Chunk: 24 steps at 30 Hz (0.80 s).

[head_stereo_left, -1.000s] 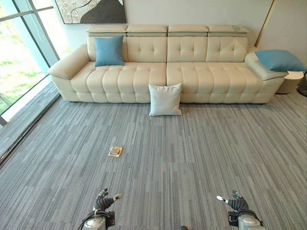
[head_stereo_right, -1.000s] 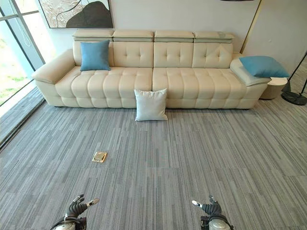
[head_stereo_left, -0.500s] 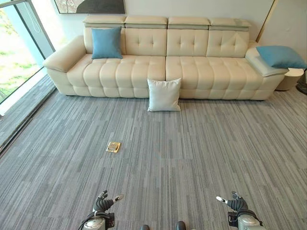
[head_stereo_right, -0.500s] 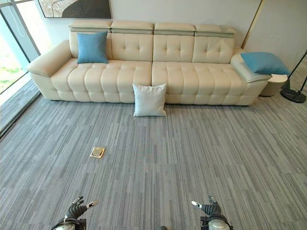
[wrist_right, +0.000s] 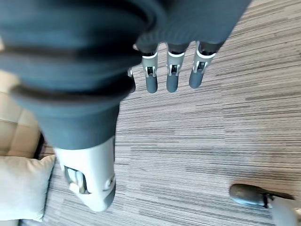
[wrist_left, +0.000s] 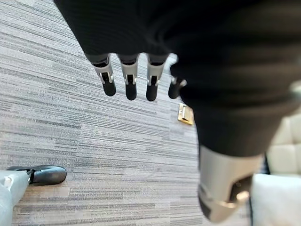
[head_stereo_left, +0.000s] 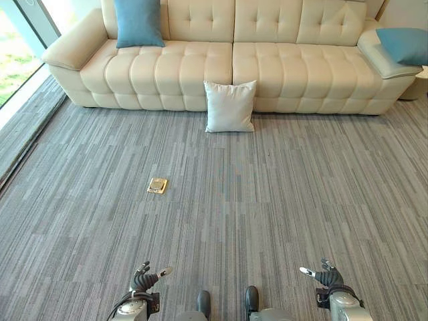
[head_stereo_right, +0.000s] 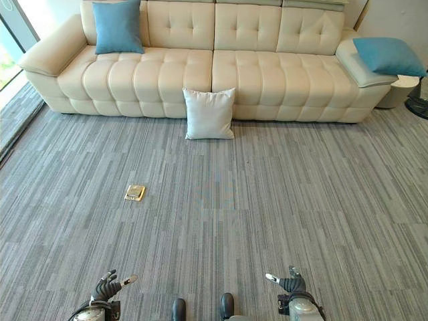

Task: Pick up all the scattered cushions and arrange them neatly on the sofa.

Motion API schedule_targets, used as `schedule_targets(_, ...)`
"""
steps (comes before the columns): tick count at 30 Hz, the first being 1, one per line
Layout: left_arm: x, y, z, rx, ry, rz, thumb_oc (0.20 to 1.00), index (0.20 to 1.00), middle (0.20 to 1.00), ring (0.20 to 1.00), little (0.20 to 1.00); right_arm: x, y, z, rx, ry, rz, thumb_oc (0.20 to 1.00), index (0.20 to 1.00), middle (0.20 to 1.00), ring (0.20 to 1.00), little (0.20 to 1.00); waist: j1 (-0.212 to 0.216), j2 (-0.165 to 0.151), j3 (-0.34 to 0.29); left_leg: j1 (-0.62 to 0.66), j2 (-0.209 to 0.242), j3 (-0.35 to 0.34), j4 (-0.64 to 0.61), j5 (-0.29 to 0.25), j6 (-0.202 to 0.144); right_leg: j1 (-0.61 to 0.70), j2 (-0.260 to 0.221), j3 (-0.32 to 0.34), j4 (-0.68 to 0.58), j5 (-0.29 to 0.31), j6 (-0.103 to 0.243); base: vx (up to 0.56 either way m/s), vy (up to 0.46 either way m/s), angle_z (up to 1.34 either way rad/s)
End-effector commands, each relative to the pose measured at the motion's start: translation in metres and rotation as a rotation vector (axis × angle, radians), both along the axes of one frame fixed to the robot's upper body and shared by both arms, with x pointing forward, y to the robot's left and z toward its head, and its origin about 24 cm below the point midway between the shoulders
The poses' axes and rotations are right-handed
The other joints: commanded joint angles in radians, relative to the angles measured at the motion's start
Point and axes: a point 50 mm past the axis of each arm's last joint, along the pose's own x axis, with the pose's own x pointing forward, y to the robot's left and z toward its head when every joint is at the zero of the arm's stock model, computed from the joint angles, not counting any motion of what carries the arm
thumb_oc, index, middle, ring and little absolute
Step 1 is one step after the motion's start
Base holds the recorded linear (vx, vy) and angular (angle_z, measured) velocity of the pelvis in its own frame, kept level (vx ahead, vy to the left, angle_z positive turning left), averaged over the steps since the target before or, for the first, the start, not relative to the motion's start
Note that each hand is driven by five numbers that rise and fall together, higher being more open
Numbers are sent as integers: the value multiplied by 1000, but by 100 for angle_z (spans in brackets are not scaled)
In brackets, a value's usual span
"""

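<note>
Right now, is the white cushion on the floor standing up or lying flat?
Upright: the white cushion stands on the carpet, leaning against the sofa front.

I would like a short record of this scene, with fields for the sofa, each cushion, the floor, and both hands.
sofa: cream tufted sofa, against the far side
white cushion: white cushion on the carpet, upright, leaning on the sofa front
blue cushion 1: blue cushion on the seat, against the backrest, left end
blue cushion 2: second blue cushion on the right armrest
floor: grey striped carpet with a small brass floor plate
left hand: left hand open, holding nothing
right hand: right hand open, holding nothing
</note>
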Motion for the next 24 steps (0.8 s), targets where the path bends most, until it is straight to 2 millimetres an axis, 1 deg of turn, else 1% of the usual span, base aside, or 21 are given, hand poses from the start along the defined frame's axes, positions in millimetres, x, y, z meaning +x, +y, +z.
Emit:
schedule_targets(1,26,9,19,45,-102,-2,1000,1000,1000,1000,1000,27,-11,24,-52,-130,12,1000,1000,1000,1000,1000,5,29,56,85,-56,31,2,-175,40,-111,-36,-10,417,-201,87,86,105,-29)
schedule_targets(2,27,9,19,45,-106,-4,1000,1000,1000,1000,1000,26,-11,24,-57,-125,15,1000,1000,1000,1000,1000,-1,37,73,106,-59,28,2,-186,47,-184,-49,-8,549,-187,86,226,67,-18)
schedule_targets(3,28,8,20,38,-113,-3,1000,1000,1000,1000,1000,24,-11,22,-60,-113,18,1000,1000,1000,1000,1000,4,43,80,141,-53,49,2,-194,37,-231,-52,-51,495,-198,81,321,37,0)
schedule_targets(4,28,7,19,33,-114,-2,1000,1000,1000,1000,1000,24,-12,21,-60,-107,14,1000,1000,1000,1000,1000,4,50,85,159,-45,53,2,-197,30,-231,-37,-61,418,-186,80,338,-74,-27)
schedule_targets(5,29,6,19,26,-117,1,1000,1000,1000,1000,1000,22,-12,19,-58,-98,9,1000,1000,1000,1000,1000,2,52,90,182,-43,51,2,-199,22,-226,-16,-71,288,-149,89,283,-123,-71)
schedule_targets(7,30,7,19,24,-119,0,1000,1000,1000,1000,1000,23,-14,20,-60,-97,4,1000,1000,1000,1000,1000,-4,48,93,206,-43,50,2,-204,6,-214,6,-79,103,-92,114,444,-225,-19)
schedule_targets(8,30,10,21,37,-119,-8,1000,1000,1000,1000,1000,19,-19,20,-73,-89,-6,1000,1000,1000,1000,1000,-17,41,77,248,-35,45,2,-203,-14,-196,28,-71,-32,-55,125,839,-396,60)
schedule_targets(10,27,5,15,19,-99,-7,1000,1000,1000,1000,1000,13,-19,15,-61,-63,-9,1000,1000,1000,1000,1000,-19,52,44,287,-2,32,31,-126,-42,-123,52,-82,-12,-63,80,722,-328,59)
schedule_targets(11,27,5,15,19,-99,-7,1000,1000,1000,1000,1000,13,-19,15,-61,-64,-9,1000,1000,1000,1000,1000,-19,51,44,286,-4,33,31,-125,-42,-123,51,-81,-14,-61,80,450,-234,41)
schedule_targets(12,25,1,12,-3,-92,-1,1000,1000,1000,1000,1000,10,-23,14,-60,-55,-20,1000,1000,1000,1000,1000,-19,56,34,258,11,36,134,-56,-73,-70,56,-94,-30,-80,59,416,-236,17)
schedule_targets(13,25,0,11,-6,-87,-6,1000,1000,1000,1000,1000,9,-25,14,-63,-53,-23,1000,1000,1000,1000,1000,-24,58,31,235,17,32,215,-16,-95,-38,61,-100,-35,-95,43,534,-304,22)
schedule_targets(14,26,-1,12,-7,-88,-16,1000,1000,1000,1000,1000,8,-27,15,-63,-54,-31,1000,1000,1000,1000,1000,-23,54,29,212,16,34,271,15,-108,-11,61,-101,-46,-108,31,269,-159,55)
schedule_targets(15,26,-1,12,-7,-88,-17,1000,1000,1000,1000,1000,8,-27,15,-63,-54,-31,1000,1000,1000,1000,1000,-25,54,29,210,17,32,275,12,-109,-9,62,-103,-47,-108,30,368,-225,52)
schedule_targets(16,26,-3,12,-12,-85,-31,1000,1000,1000,1000,1000,8,-28,16,-58,-63,-32,1000,1000,1000,1000,1000,-20,48,33,165,21,38,400,64,-127,44,68,-93,-47,-148,3,369,-234,22)
schedule_targets(17,27,-4,12,-11,-84,-39,1000,1000,1000,1000,1000,9,-29,17,-63,-67,-29,1000,1000,1000,1000,1000,-17,42,45,127,20,34,497,88,-133,72,69,-84,-47,-164,-12,367,-233,6)
schedule_targets(18,27,-4,12,-11,-84,-39,1000,1000,1000,1000,1000,9,-29,17,-63,-67,-29,1000,1000,1000,1000,1000,-19,44,46,123,22,32,505,84,-133,72,70,-86,-47,-165,-13,308,-200,18)
schedule_targets(19,27,-5,10,-11,-73,-49,1000,1000,1000,1000,1000,11,-31,19,-72,-74,-26,1000,1000,1000,1000,1000,-11,34,64,69,17,31,612,93,-131,110,69,-73,-47,-183,-30,306,-191,3)
schedule_targets(20,26,-5,10,-10,-73,-46,1000,1000,1000,1000,1000,10,-32,19,-77,-68,-28,1000,1000,1000,1000,1000,-10,29,69,54,31,48,625,76,-117,123,69,-69,-46,-194,-35,381,-233,-14)
schedule_targets(22,24,-6,8,-13,-59,-50,1000,1000,1000,1000,1000,7,-35,18,-84,-53,-34,1000,1000,1000,1000,1000,-3,13,77,-28,14,60,582,4,-92,147,52,-60,-47,-204,-33,232,-120,-11)
schedule_targets(23,23,-6,8,-11,-55,-52,1000,1000,1000,1000,1000,7,-35,18,-82,-55,-38,1000,1000,1000,1000,1000,3,2,81,-75,-1,65,539,-41,-76,161,43,-56,-47,-210,-28,247,-67,-6)
schedule_targets(24,21,-4,8,-6,-51,-57,1000,1000,1000,1000,1000,7,-35,18,-81,-56,-37,1000,1000,1000,1000,1000,6,-5,78,-93,-14,65,463,-69,-62,169,36,-53,-47,-215,-21,277,-39,-3)
